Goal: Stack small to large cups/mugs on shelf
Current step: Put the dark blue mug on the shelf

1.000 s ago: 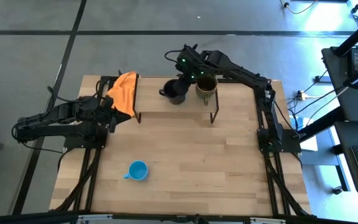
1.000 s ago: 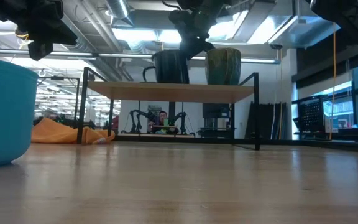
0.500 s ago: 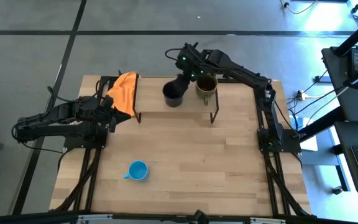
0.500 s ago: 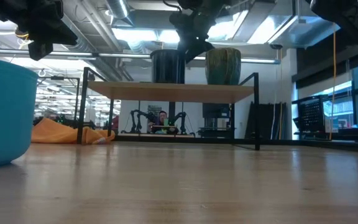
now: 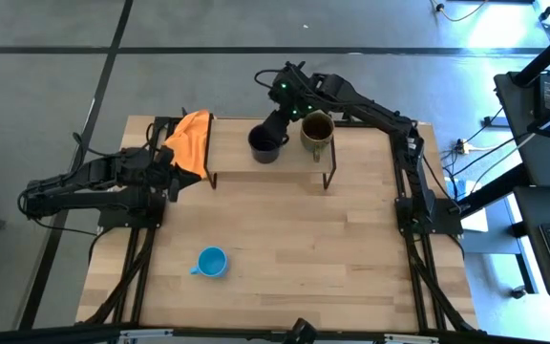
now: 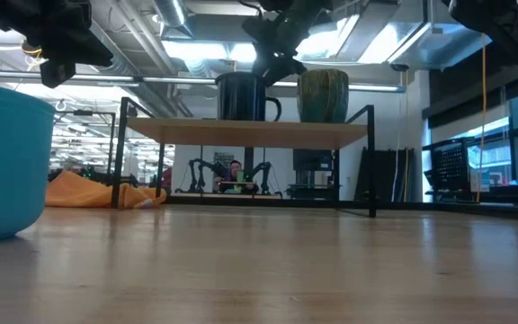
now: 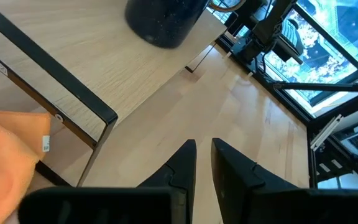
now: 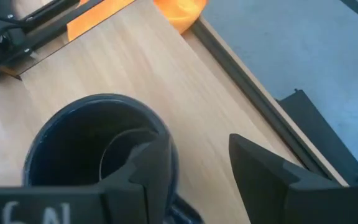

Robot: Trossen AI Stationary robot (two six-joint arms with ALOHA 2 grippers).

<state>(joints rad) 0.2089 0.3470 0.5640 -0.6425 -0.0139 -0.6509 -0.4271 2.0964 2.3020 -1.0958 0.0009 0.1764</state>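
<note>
The black mug (image 5: pixel 266 143) stands upright on the shelf (image 5: pixel 237 161), its handle (image 6: pixel 273 108) turned toward the olive mug (image 5: pixel 316 134) beside it. My right gripper (image 8: pixel 197 144) hangs open just above the black mug's rim (image 8: pixel 92 109) on its handle side; in the high view the right gripper (image 5: pixel 278 121) is at the shelf's far edge. The small blue mug (image 5: pixel 212 262) sits upright on the table near the front. My left gripper (image 7: pixel 204 146) waits shut at the table's left, by the shelf's left end, with nothing in it. My right gripper is open over the black mug's rim (image 8: pixel 157 134), pointing down at a slant from the far side. One finger (image 8: pixel 151 168) overlaps the rim in the wrist view; I cannot tell whether it touches. The mug stands on its base on the shelf.
An orange cloth (image 5: pixel 191 139) lies at the shelf's left end, between the shelf and my left arm. The wooden tabletop (image 5: pixel 332 248) stretches in front of the shelf. Both arms' black mounts run along the table's left and right sides.
The black mug has turned about on the shelf: its handle pointed toward the table's left a second ago and now points right, toward the olive mug. My right gripper, above it, has opened and let the mug go.
</note>
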